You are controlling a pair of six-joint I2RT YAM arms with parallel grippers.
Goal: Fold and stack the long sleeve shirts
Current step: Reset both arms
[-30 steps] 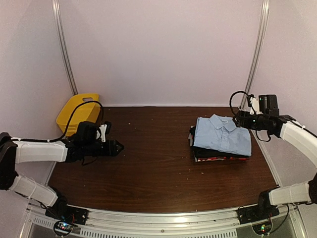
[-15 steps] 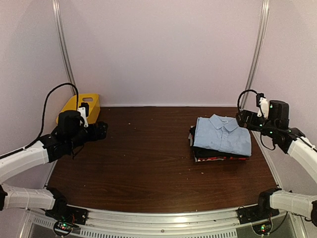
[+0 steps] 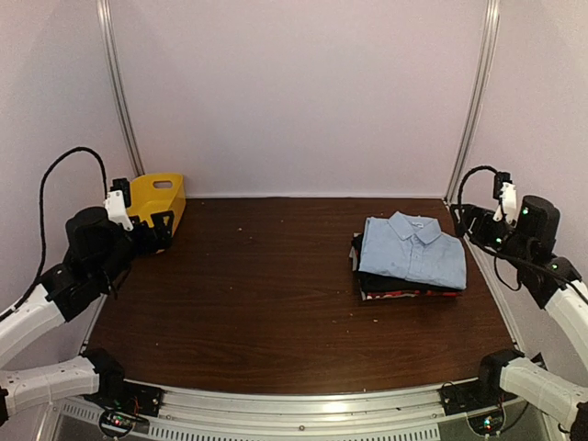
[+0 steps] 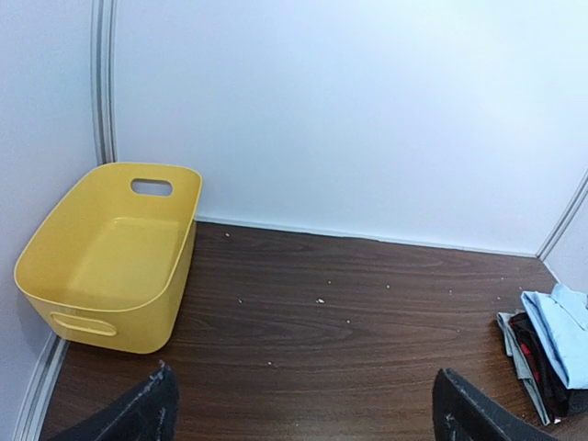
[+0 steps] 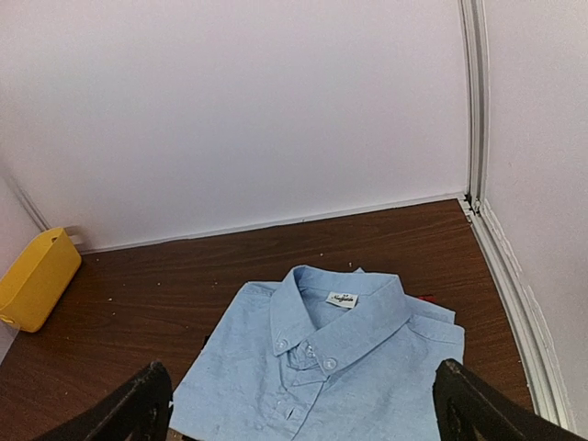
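From my station, the stack sits on the right half of the table, near its right edge and about midway between the far and near edges. The light blue shirt lies folded on top, collar toward the far edge, so its long axis runs far-to-near with a slight skew. Under it I see a black shirt and a sliver of the red-edged shirt at the near side. The layers are too compressed for me to count with any certainty. The right gripper hangs just beside the stack's far right corner, above the table's right edge. Its fingers are spread wide, with nothing between them, and the shirt lies below and ahead of it. The left gripper is well apart from the stack, at the far left corner. Its jaws also stand wide and bare. Any touch-up on the stack would fall to the right arm. The yellow basket stands in the far left corner against the wall, and the left wrist view shows nothing inside it. I see no loose shirt on the table, so I judge the folding and stacking to be finished.
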